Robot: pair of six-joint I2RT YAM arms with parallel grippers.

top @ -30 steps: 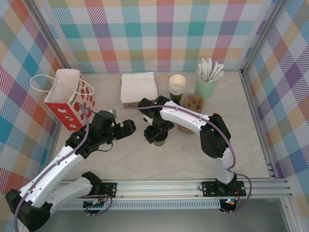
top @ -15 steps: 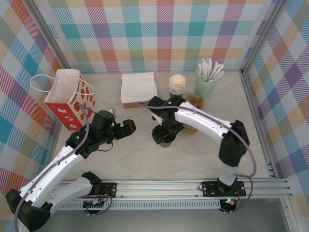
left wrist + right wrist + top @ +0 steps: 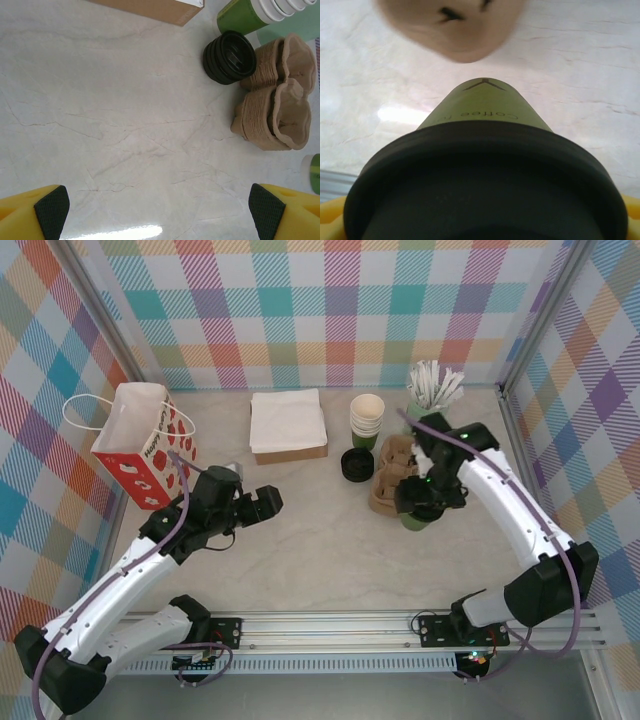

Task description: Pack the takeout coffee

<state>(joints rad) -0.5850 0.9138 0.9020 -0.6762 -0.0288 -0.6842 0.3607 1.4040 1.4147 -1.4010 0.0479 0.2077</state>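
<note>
The takeout coffee is sitting upright between the fingers of the right gripper. The fingers are pinching it at the black lid, and the green body is hanging straight down below the hand. From where I am standing I cannot tell whether its base is touching the table.

The pale marble-look table is stretching out under both hands. Far off to the left of the left gripper, a red and white gift bag is standing open. Beyond that hand and a little to its right, a stack of white napkins is lying on a brown box.

Just to the left of the right gripper, a tan pulp cup carrier is resting on the table, close to the held cup. Further out from that hand a stack of lidless green cups is standing, and a mint holder of white sticks is standing straight beyond it.

A small pile of black lids is lying to the left of the carrier, just beside it, between the two hands.

The left gripper is hovering over bare table with its fingers spread wide and nothing between them.
</note>
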